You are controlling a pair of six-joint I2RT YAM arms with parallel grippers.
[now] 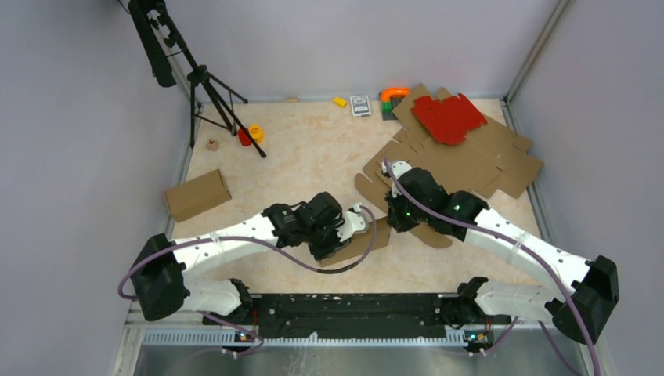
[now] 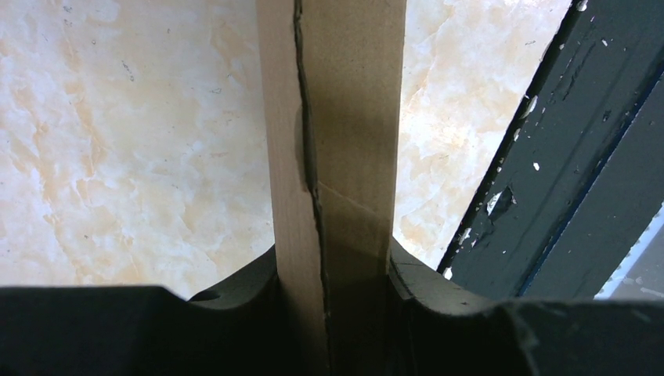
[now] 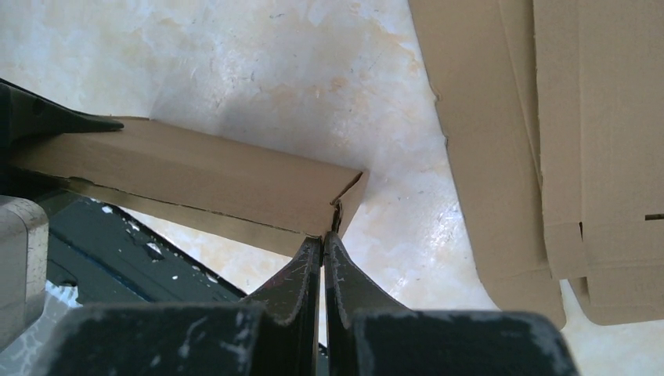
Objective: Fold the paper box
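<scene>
The left claw [image 2: 333,270] is partly open and clamped across the box [image 3: 203,184], a long, narrow, folded-up brown cardboard box whose lid edge shows as a dark seam between the pads; both fingers [image 2: 243,294] press its sides; the box sits near the front middle of the table [image 1: 313,149], between the two arms, close to the dark rail at the near edge, and its shadow on the marble suggests it is lifted rather than lying flat; the right claw [image 3: 323,244] is fully closed on nothing, its tips at the bottom corner of the box's free end, seemingly touching it; flat brown sheets [image 1: 470,160] lie to the right with a red sheet [image 1: 448,117] on top; a folded carton [image 1: 196,194] rests at the left edge.
</scene>
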